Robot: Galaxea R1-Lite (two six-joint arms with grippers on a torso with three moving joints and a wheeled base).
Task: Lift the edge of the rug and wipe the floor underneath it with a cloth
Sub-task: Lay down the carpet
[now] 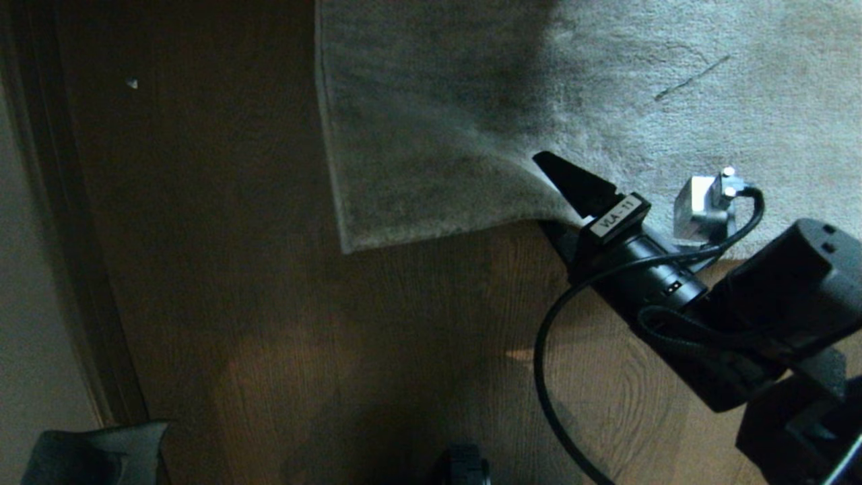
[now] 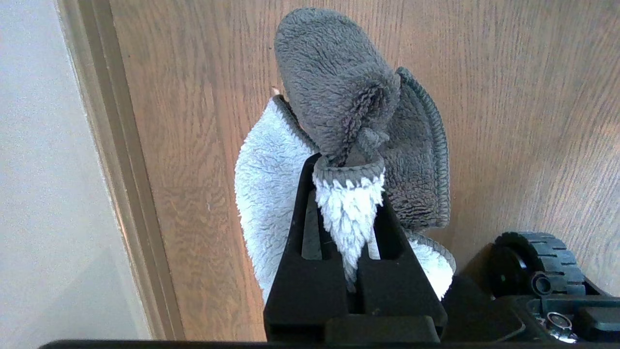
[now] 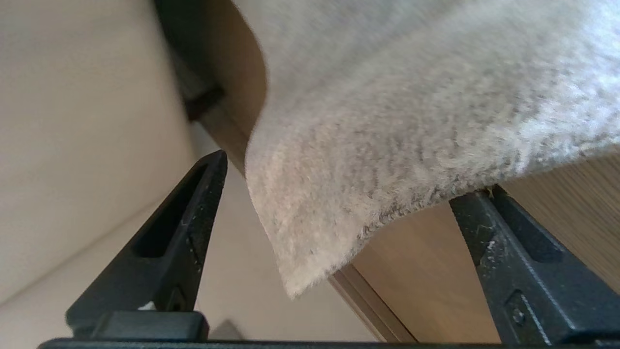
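The light grey plush rug (image 1: 606, 87) lies on the brown wood-grain floor (image 1: 404, 337). My right gripper (image 1: 544, 194) is open and straddles the rug edge (image 1: 438, 232), one finger above the pile and one beneath. In the right wrist view the rug edge (image 3: 397, 208) rests on one fingertip (image 3: 477, 203) and is raised off the floor (image 3: 436, 271). The other finger (image 3: 203, 194) stands well apart from it. My left gripper (image 2: 348, 179) is shut on the grey and pale blue cloth (image 2: 339, 92), which hangs over the floor (image 2: 193, 145). That cloth (image 1: 94, 455) also shows low on the left.
A dark skirting board (image 1: 67, 236) and a pale wall (image 1: 27, 337) run along the left side, close to the rug's corner (image 1: 347, 249). The robot's base wheel (image 2: 537, 261) sits just beside the left gripper. A black cable (image 1: 545, 350) loops from the right arm.
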